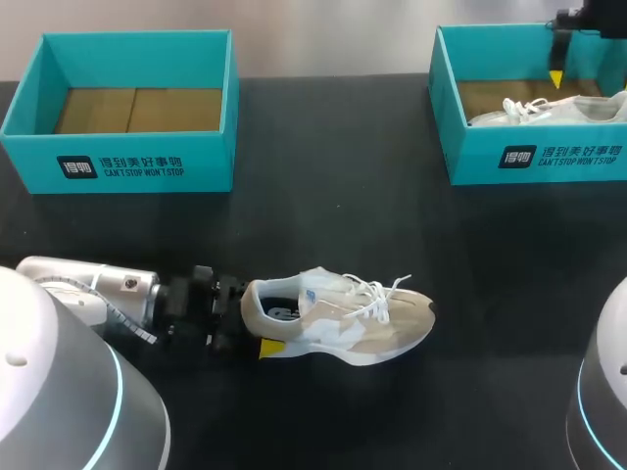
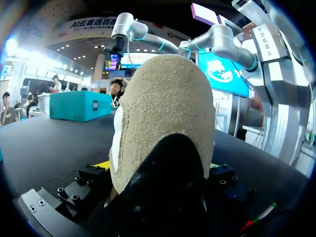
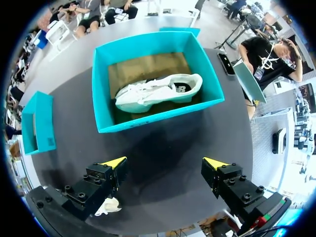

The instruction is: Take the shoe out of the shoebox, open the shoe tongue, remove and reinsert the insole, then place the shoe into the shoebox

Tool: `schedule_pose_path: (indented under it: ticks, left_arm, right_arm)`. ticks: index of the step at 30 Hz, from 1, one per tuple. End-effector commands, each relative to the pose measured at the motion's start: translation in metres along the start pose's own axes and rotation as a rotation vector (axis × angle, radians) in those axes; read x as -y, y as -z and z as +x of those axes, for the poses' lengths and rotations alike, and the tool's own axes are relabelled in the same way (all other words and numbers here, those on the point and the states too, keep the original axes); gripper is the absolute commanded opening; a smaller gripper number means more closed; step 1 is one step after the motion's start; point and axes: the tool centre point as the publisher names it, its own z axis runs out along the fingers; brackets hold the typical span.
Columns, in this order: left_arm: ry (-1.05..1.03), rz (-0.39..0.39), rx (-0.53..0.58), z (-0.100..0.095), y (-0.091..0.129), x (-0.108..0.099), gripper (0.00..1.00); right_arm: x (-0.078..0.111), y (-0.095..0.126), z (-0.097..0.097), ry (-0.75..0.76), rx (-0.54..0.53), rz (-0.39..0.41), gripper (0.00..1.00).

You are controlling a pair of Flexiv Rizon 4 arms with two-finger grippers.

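Your left gripper (image 1: pixel 257 323) is clamped on the heel of the beige shoe (image 1: pixel 343 315), which sits on its sole on the black table (image 1: pixel 323 215) in front of you, toe to your right. From above only one yellow tip shows; the other is hidden behind the heel. In the left wrist view the heel fills the middle, with slivers of yellow just peeking out on either side. Your right gripper (image 3: pixel 165 165) hangs wide open above the right box (image 3: pixel 148 121), holding nothing. A white shoe (image 3: pixel 158 91) sits on its sole in that box. In the head view that arm is mostly cut off. The left box (image 1: pixel 127 108) stands well apart, its brown floor showing. There's a small white scrap under one right finger, and you can't make it out
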Motion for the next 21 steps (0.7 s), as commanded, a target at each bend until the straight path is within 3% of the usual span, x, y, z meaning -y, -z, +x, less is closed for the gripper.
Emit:
schedule_pose_path:
  ticks: [1, 9, 10, 16, 21]
  left_arm:
    - [0.0, 0.0, 0.001, -0.001, -0.003, -0.004, 0.0]
    - [0.0, 0.0, 0.001, -0.001, -0.003, -0.004, 0.0]
    - [0.0, 0.0, 0.001, -0.001, -0.003, -0.004, 0.0]
    - [0.0, 0.0, 0.001, -0.001, -0.003, -0.004, 0.0]
    - [0.0, 0.0, 0.001, -0.001, -0.003, -0.004, 0.0]
  right_arm:
    - [0.001, 0.002, 0.002, -0.001, 0.01, -0.002, 1.0]
    - [0.001, 0.002, 0.002, -0.001, 0.01, -0.002, 1.0]
    - [0.005, 0.004, 0.012, 0.011, 0.013, -0.003, 1.0]
    - [0.05, 0.001, 0.064, 0.037, 0.018, 0.024, 1.0]
    - [0.088, 0.0, 0.086, 0.04, -0.006, 0.026, 1.0]
